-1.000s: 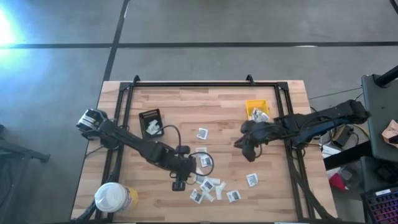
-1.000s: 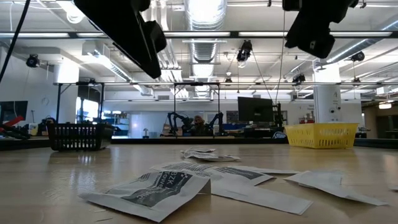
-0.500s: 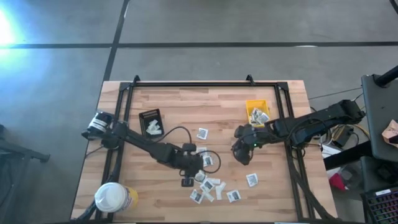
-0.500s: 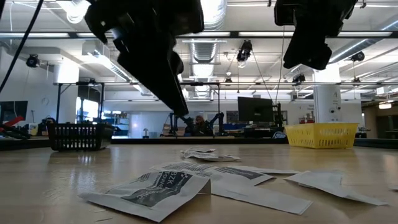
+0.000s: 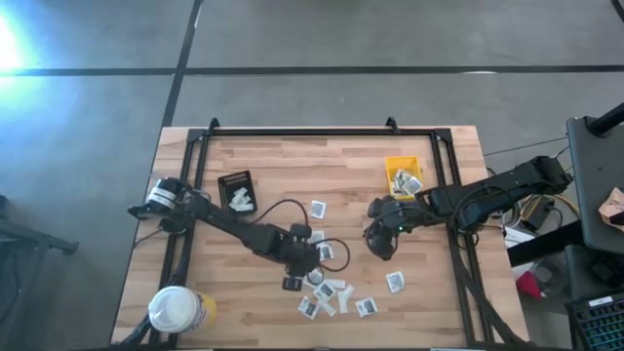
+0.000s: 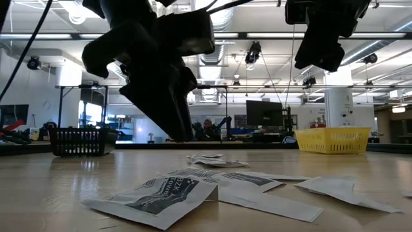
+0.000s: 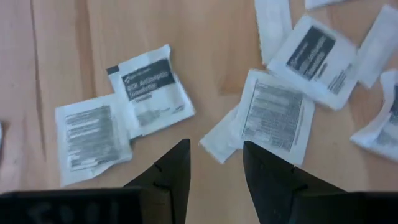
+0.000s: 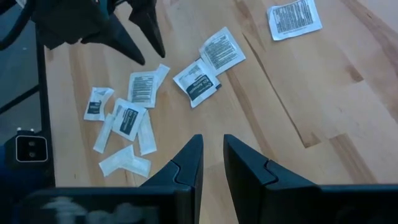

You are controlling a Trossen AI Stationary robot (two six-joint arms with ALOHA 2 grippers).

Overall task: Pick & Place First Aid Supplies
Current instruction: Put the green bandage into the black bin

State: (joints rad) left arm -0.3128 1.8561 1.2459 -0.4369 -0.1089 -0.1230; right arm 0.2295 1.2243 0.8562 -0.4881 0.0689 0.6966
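Our left end effector spread, empty, hovering over the packets scattered on the bench, their print too blurred for us to read, our right end effector narrowly parted, empty, above bare bench near two packets.
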